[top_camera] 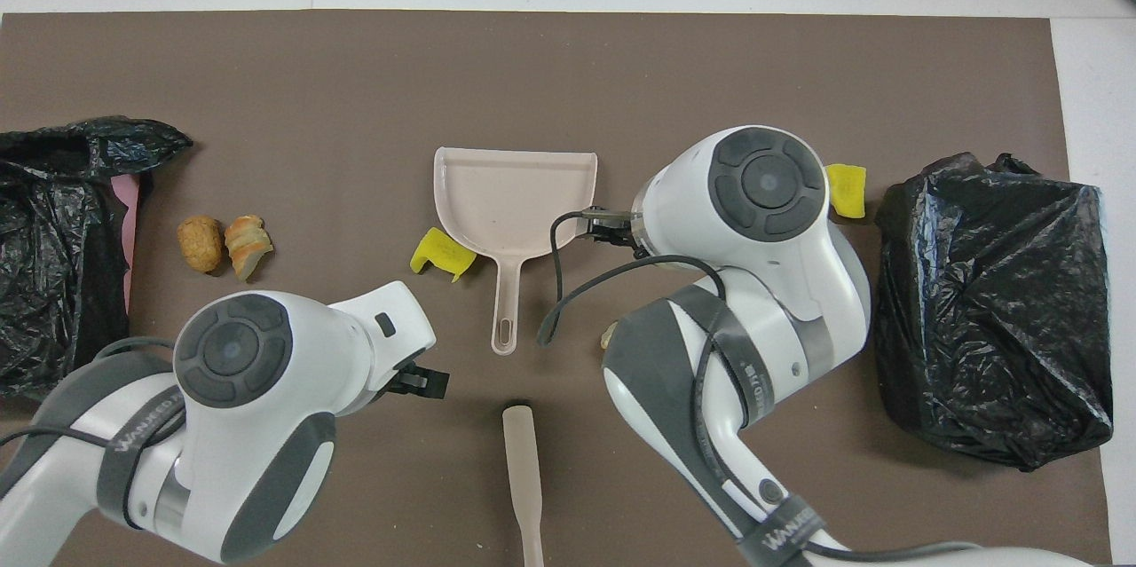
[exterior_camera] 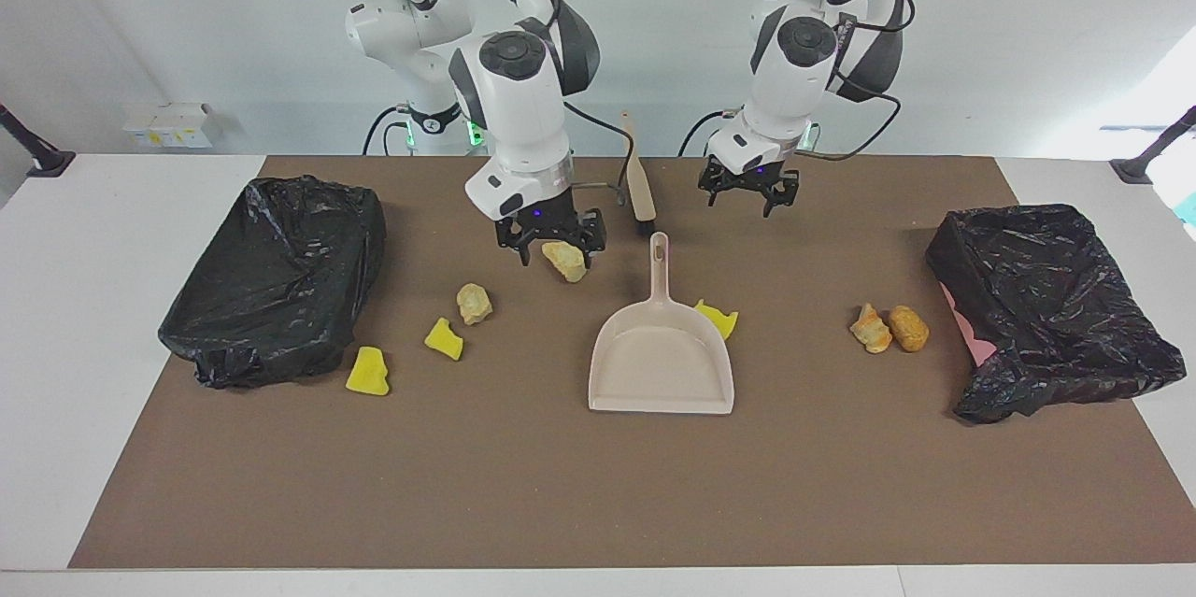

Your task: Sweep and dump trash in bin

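A: Two black plastic-lined bins stand on the brown mat (exterior_camera: 598,504), one at the right arm's end (exterior_camera: 276,279) and one at the left arm's end (exterior_camera: 1051,307). Where are the arms?

B: The right gripper (exterior_camera: 550,242) hangs high over a beige crumbly lump (exterior_camera: 566,261), fingers apart, holding nothing. The left gripper (exterior_camera: 750,193) hangs over bare mat toward the left arm's end from the brush, fingers also apart and empty.

A: Tools?

B: The beige plastic dustpan (exterior_camera: 662,363) lies flat at mid-table, handle pointing toward the robots. The beige-handled, black-bristled brush (exterior_camera: 639,181) lies nearer to the robots, in line with that handle, bristles just short of its tip.

A: Location of the trash?

B: All seven pieces lie on the mat, none in a bin. One yellow sponge chunk (exterior_camera: 718,317) touches the dustpan's side. Two orange-brown lumps (exterior_camera: 888,328) lie side by side near the left arm's bin. A second beige lump (exterior_camera: 474,303) and two yellow chunks (exterior_camera: 444,338) (exterior_camera: 368,371) lie between the dustpan and the right arm's bin.
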{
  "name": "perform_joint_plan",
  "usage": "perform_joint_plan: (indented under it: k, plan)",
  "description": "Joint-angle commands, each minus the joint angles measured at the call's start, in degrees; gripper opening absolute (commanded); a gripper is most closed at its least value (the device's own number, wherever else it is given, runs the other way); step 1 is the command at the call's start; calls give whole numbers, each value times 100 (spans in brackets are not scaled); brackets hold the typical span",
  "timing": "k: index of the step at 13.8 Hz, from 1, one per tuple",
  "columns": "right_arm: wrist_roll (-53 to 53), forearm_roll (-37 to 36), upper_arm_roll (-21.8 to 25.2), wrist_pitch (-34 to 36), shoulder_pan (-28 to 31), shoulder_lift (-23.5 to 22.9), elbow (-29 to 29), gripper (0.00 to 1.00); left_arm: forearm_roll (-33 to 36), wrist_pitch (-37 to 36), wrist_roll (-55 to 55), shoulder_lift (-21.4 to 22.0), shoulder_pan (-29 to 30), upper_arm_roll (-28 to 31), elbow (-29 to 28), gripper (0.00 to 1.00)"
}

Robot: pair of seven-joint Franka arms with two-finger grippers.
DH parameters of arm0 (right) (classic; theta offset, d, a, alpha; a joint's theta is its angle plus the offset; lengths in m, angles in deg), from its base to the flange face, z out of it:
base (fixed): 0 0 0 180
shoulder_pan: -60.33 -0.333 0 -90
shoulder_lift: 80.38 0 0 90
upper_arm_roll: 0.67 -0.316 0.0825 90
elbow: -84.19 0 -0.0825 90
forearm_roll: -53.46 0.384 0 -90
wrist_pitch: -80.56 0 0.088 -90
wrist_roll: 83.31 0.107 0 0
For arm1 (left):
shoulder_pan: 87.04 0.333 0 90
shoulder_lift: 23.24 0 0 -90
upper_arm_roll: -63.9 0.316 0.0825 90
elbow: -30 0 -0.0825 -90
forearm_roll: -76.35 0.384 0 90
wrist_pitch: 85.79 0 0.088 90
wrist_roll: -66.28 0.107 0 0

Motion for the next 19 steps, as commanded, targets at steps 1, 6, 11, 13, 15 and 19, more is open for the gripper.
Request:
perform_joint_plan:
  k: [1, 6, 11, 13, 15, 19]
  plan:
    - [292, 91, -14, -210, -374, -232, -57, 100, -34, 535, -359, 409, -469, 105, -781, 100]
    - [547, 30, -14, -833, -981, -909, -92, 100, -34, 1010, -1254, 1103, -1146, -44, -1747, 100]
    - [600, -15, -5, -1001, -1306, -1235, -189, 100, -34, 1344, -2502, 1157, -1628, -616, -1995, 100]
    - [600, -67, 4, -1098, -1290, -1235, -180, 99, -34, 1538, -2959, 1095, -1954, -625, -2013, 100]
    - [600, -146, 4, -1107, -1254, -1279, -189, 71, -34, 1774, -3469, 990, -2305, -634, -2030, 100]
    - [566, -208, 39, -1160, -1228, -1288, -189, 0, -34, 1907, -3884, 928, -2571, -668, -2022, 100]
